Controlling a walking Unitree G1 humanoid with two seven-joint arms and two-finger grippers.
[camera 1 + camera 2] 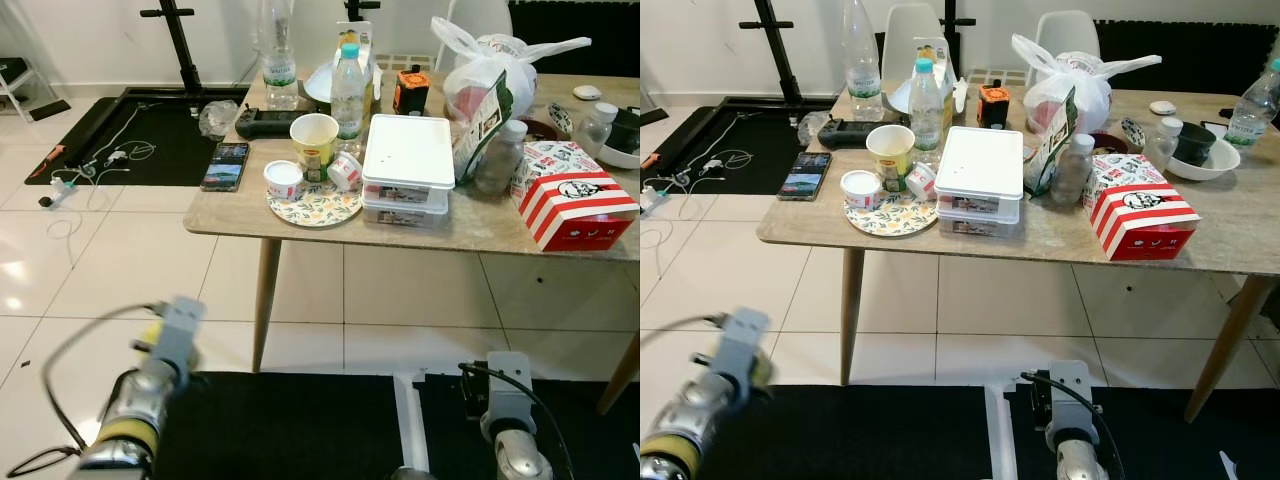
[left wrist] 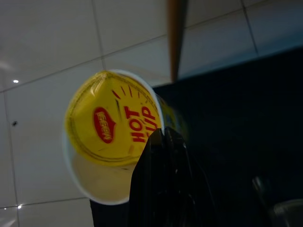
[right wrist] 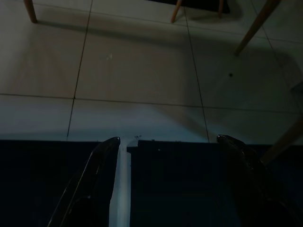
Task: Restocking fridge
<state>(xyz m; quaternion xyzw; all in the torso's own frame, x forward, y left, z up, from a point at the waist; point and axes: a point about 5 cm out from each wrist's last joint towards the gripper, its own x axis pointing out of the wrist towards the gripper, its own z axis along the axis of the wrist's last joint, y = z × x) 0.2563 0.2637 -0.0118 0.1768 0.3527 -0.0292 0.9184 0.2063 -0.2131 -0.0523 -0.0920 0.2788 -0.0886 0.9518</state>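
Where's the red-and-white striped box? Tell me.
The red-and-white striped box sits on the table's front edge toward the robot's right, beside a small plastic bottle and right of the stacked white containers.

Left eye view: from the head, facing forward and down; the tabletop [image 1: 300, 225] crosses the upper half of the frame, tiled floor [image 1: 120, 260] fills the middle, both arms rise from the lower edge.
Right eye view: the same scene from slightly to the right, so more of the tabletop's right end shows.
Shared by both eyes: white lidded box [image 1: 981, 160], red-and-white striped carton [image 1: 1137, 208], floral plate [image 1: 892, 214].
Left wrist view: very near, looking along the left claw [image 2: 163, 156] at a yellow cup lid [image 2: 111, 120], floor behind.
Right wrist view: looking down past the right claw [image 3: 170, 156], its fingers spread, at tiles and a black mat [image 3: 170, 184].
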